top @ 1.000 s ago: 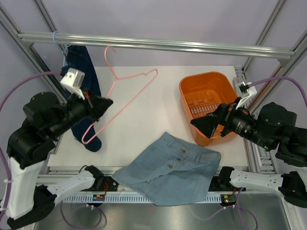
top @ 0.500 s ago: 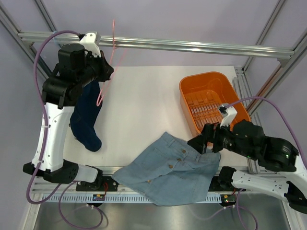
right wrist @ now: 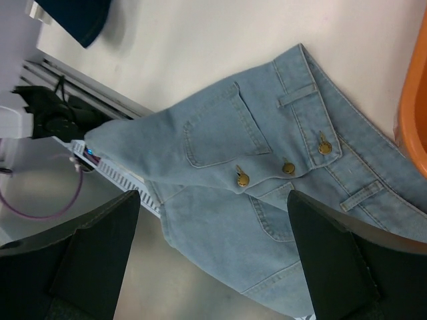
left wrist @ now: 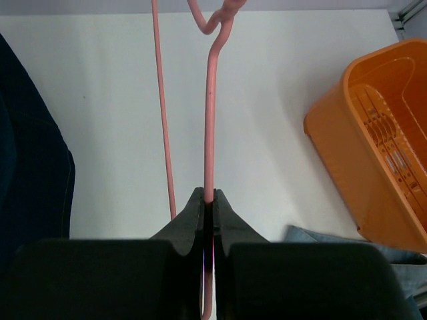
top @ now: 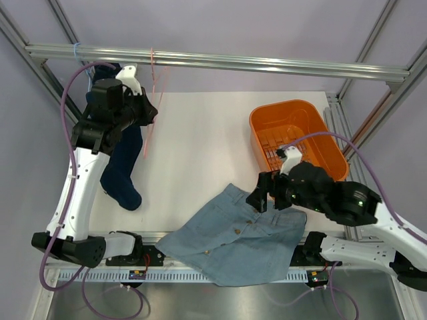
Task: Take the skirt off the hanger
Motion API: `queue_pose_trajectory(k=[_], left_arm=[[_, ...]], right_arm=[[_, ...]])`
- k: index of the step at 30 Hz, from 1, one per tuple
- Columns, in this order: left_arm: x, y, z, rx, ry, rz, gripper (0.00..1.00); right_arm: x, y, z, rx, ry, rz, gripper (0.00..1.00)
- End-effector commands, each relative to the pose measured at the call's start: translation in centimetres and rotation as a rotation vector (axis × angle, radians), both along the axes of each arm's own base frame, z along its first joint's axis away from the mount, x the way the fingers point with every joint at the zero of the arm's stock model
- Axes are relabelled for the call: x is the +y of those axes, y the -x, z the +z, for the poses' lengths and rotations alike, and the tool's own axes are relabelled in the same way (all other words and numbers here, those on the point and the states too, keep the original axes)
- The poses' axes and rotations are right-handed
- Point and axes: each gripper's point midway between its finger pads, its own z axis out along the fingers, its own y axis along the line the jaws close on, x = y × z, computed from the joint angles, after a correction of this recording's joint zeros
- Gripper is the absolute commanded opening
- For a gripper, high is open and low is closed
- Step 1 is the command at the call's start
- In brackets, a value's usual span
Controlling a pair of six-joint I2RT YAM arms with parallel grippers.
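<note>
A light blue denim skirt (top: 233, 237) with brass buttons lies flat on the white table, its lower part draped over the near edge; it fills the right wrist view as the skirt (right wrist: 267, 193). My right gripper (top: 261, 195) hovers open above its upper edge, empty. The pink wire hanger (top: 152, 100) hangs by its hook at the metal rail (top: 220, 61), bare of clothing. My left gripper (top: 151, 115) is shut on the hanger (left wrist: 209, 120), wire pinched between its fingers (left wrist: 193, 213).
An orange basket (top: 298, 147) stands at the right of the table, also in the left wrist view as the basket (left wrist: 373, 147). A dark navy garment (top: 120, 167) hangs at the far left under the rail. Frame posts border both sides.
The left arm carried the hanger up from mid-table to the rail and now holds it slightly lower. The right arm came down over the skirt's upper edge.
</note>
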Motion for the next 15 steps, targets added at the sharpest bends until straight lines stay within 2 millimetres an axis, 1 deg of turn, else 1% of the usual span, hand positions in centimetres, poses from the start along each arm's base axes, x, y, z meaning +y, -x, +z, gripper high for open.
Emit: queue_pose_trajectory(k=[1, 2, 3, 4, 5, 6, 7, 8, 9, 10, 11, 12, 13, 14, 15], left_arm=[[0.2, 0.9, 1.0, -0.037, 0.023, -0.014, 0.0], [0.2, 1.0, 0.7, -0.028, 0.023, -0.017, 0.02], [0.2, 1.3, 0.7, -0.029, 0.025, -0.018, 0.14], [0.3, 1.4, 0.6, -0.029, 0.025, -0.018, 0.39], [0.4, 1.4, 0.4, -0.029, 0.024, -0.012, 0.57], [0.6, 1.7, 0.8, -0.042, 0.025, -0.001, 0.72], [0.7, 1.9, 0.7, -0.04, 0.025, 0.001, 0.8], [0.8, 2.0, 0.5, -0.035, 0.023, 0.004, 0.93], [1.0, 2.2, 0.5, -0.035, 0.022, 0.015, 0.98], [1.1, 2.4, 0.6, -0.037, 0.024, 0.019, 0.99], [1.1, 2.6, 0.6, -0.032, 0.028, 0.022, 0.99], [1.2, 2.9, 0.5, -0.025, 0.03, 0.027, 0.99], [1.3, 3.2, 0.6, -0.028, 0.034, 0.035, 0.99], [1.5, 3.9, 0.9, -0.033, 0.042, 0.04, 0.99], [1.7, 4.2, 1.3, -0.041, 0.047, 0.052, 0.99]], right_arm=[[2.2, -0.5, -0.9, 0.001, 0.002, 0.044, 0.99], [2.4, -0.5, -1.4, 0.01, 0.02, 0.047, 0.99], [3.0, -0.8, -2.5, 0.033, 0.052, 0.039, 0.99], [3.3, -0.9, -3.4, 0.05, 0.076, 0.032, 1.0], [3.6, -0.8, -4.1, 0.062, 0.097, 0.031, 1.0], [4.3, -0.9, -5.8, 0.103, 0.145, 0.015, 0.99], [4.6, -0.9, -6.7, 0.122, 0.175, 0.005, 1.0], [4.7, -1.1, -7.4, 0.125, 0.208, -0.017, 0.99], [5.6, -0.6, -9.1, 0.158, 0.259, -0.014, 1.0], [6.0, -0.3, -10.0, 0.168, 0.286, -0.014, 0.99], [6.3, -0.1, -10.7, 0.173, 0.308, -0.016, 1.0], [7.3, 0.9, -12.0, 0.192, 0.335, -0.001, 0.99], [7.6, 1.4, -12.7, 0.199, 0.345, 0.001, 0.99], [7.7, 1.8, -13.3, 0.205, 0.351, -0.008, 0.99], [7.9, 2.3, -14.7, 0.235, 0.35, -0.037, 0.99]])
